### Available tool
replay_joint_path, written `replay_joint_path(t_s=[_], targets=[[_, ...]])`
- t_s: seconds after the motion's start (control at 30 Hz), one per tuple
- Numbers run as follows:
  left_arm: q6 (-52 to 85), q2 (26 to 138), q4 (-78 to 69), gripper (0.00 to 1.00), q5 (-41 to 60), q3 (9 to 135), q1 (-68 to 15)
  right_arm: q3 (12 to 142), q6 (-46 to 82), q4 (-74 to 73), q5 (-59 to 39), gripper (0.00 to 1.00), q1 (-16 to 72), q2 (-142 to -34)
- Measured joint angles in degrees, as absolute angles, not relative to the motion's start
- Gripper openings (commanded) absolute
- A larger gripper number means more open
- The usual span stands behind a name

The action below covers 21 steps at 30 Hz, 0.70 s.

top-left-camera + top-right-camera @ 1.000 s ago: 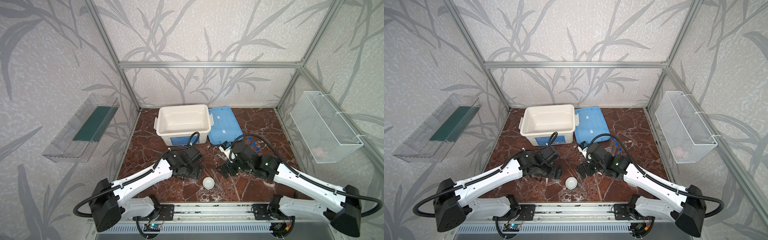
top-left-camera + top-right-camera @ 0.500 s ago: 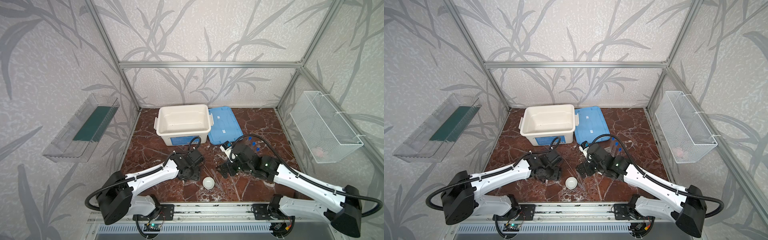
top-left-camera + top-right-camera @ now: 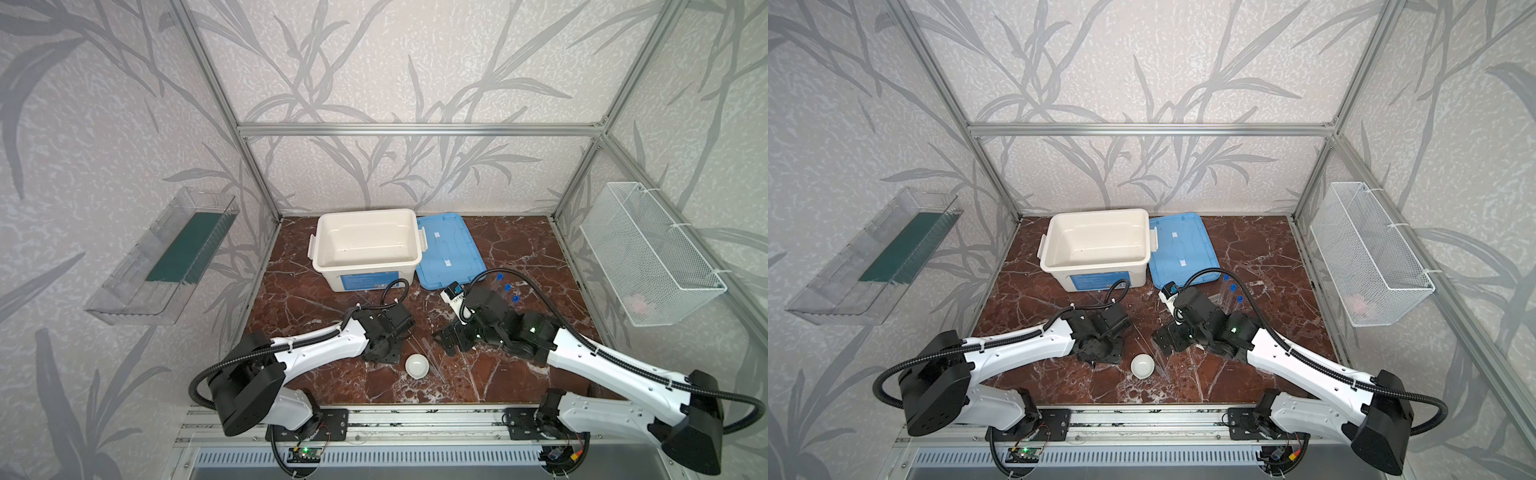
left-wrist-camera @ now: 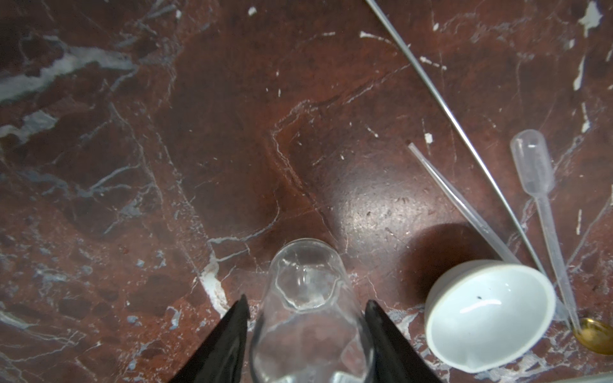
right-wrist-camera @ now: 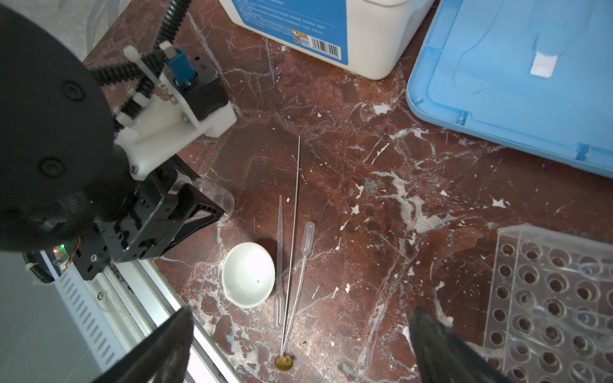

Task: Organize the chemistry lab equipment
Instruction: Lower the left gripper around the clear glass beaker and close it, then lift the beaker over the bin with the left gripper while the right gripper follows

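In the left wrist view my left gripper [image 4: 306, 303] is closing around the small clear beaker [image 4: 306, 265], which stands upright on the marble, with one black finger at each side. The white round dish [image 4: 487, 308] sits just beside it. Two thin clear pipettes [image 5: 306, 242] and a long metal spatula [image 5: 293, 238] lie next to the dish [image 5: 248, 278]. My right gripper [image 5: 302, 313] hangs open above their ends, holding nothing. The clear gridded tube rack [image 5: 547, 298] lies further right. Blue-capped test tubes [image 3: 507, 286] show behind the right wrist in both top views.
A large white tub [image 3: 365, 266] stands at the back centre with its blue lid [image 3: 446, 249] flat beside it. A wire basket [image 3: 644, 257] hangs on the right wall and a clear shelf [image 3: 166, 257] on the left wall. The front rail runs close in front of the dish.
My left gripper's jaws have narrowed from wide open around the beaker, and the left arm has folded lower. The right arm has not moved.
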State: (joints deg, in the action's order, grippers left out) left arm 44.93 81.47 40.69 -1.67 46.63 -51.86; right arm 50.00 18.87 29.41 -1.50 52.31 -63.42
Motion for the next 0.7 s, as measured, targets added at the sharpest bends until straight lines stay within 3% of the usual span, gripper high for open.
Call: replay_joint_path(t_s=[0.33,0.43,0.7], targets=[[45.6,81.2,42.6,0.18,-2.3,47.2,-52.2,50.1,18.9,30.0,-1.0,0.99,52.6,-63.4],[45.6,79.1,45.3,0.0,-2.6,49.5,-52.2,50.8,19.6,29.5,-2.3,0.99,52.6,-63.2],[42.6,71.7,51.7,0.0,-4.5,62.8,-50.3,56.3,21.5,24.2,-10.0,0.99,52.6,-61.8]])
